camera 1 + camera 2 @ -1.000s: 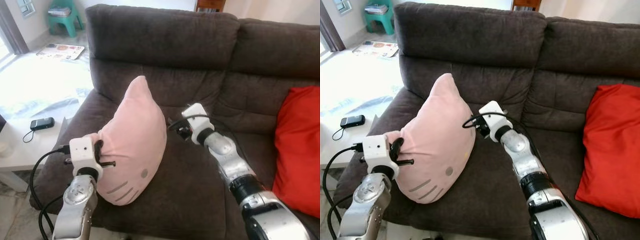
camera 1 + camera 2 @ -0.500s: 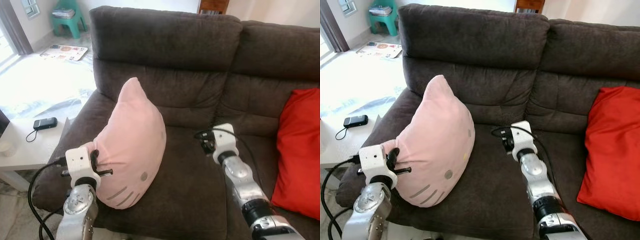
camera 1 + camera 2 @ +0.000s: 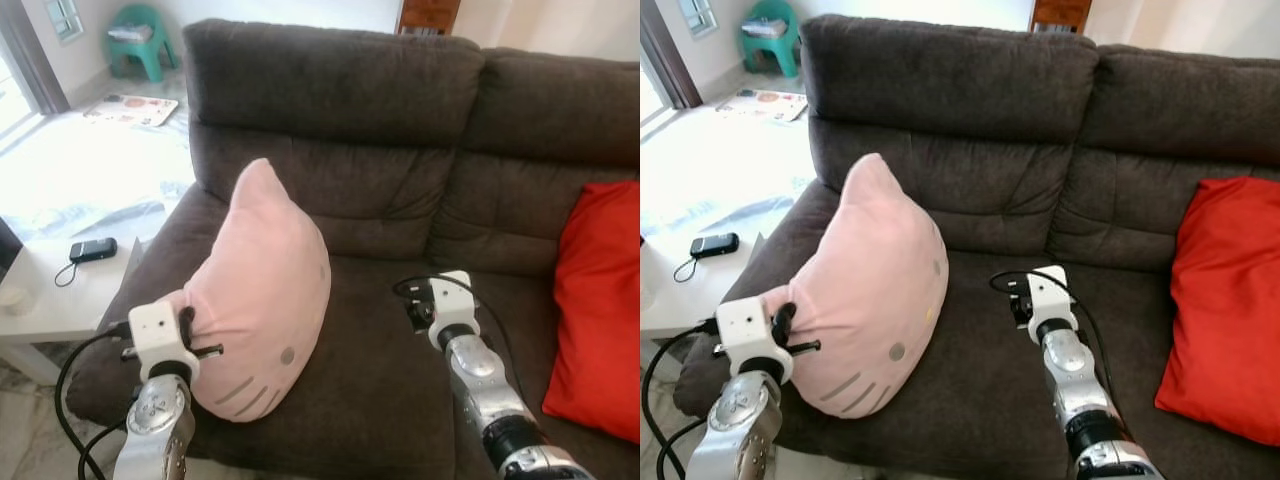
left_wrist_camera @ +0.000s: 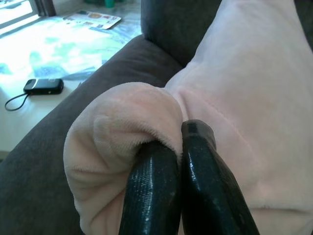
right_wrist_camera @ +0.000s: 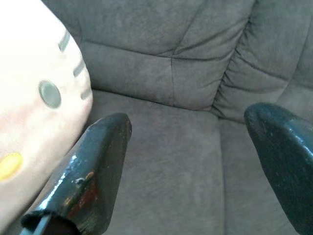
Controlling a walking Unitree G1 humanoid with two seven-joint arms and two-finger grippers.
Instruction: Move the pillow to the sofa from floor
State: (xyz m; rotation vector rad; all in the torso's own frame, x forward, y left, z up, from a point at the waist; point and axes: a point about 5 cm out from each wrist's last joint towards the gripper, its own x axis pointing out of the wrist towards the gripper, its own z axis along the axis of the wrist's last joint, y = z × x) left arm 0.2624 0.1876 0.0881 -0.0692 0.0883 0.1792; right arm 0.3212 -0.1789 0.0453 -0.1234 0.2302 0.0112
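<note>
A pink cat-face pillow [image 3: 265,290] stands upright on the left seat of the dark brown sofa [image 3: 400,130]. My left gripper [image 4: 178,161] is shut on a pinched corner of the pillow [image 4: 122,127] at its lower left edge, close to the sofa's left armrest. My right gripper [image 5: 188,161] is open over the middle of the seat, to the right of the pillow and apart from it. Its wrist [image 3: 445,300] hovers above the seat cushion, and nothing lies between its fingers [image 5: 98,161].
A red cushion [image 3: 595,300] leans at the sofa's right end. Left of the sofa stands a white side table [image 3: 50,290] with a black phone [image 3: 92,249] on it. Farther back are papers on the floor [image 3: 125,108] and a green stool [image 3: 140,35].
My right gripper has let go of the pillow's right side and pulled back to the right over the seat. The left gripper kept its hold. The camera shifted slightly.
</note>
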